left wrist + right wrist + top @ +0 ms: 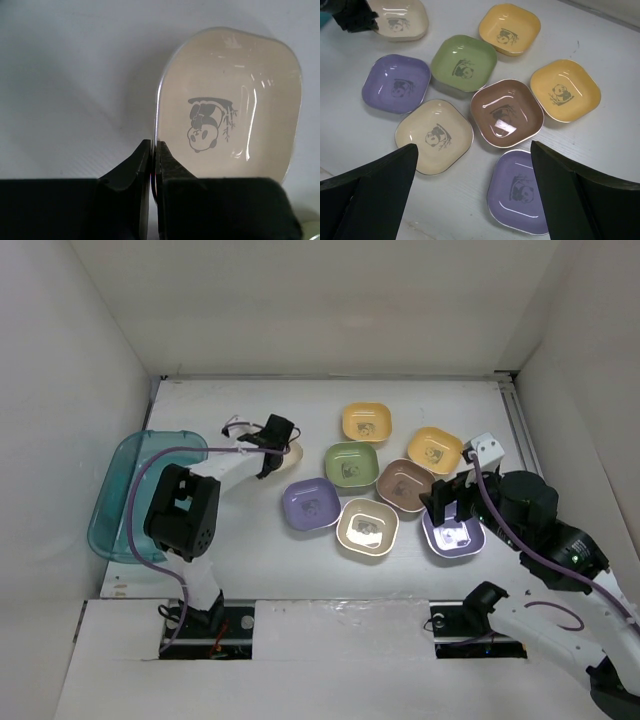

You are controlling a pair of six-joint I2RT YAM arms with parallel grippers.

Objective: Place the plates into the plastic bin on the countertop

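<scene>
My left gripper (153, 150) is shut on the rim of a cream plate (230, 105) with a panda mark; in the top view that gripper (275, 445) sits over the cream plate (293, 455), right of the teal plastic bin (118, 490). My right gripper (472, 160) is open and hovers above a purple plate (520, 190). The top view shows it (448, 510) over that purple plate (455, 538). Other plates lie grouped: purple (310, 504), beige (367, 528), green (351, 465), brown (405, 484), two yellow-orange (366, 422) (434, 449).
White walls enclose the countertop (260, 560) on three sides. The bin stands against the left wall, partly behind the left arm (185, 510). A purple cable runs along each arm.
</scene>
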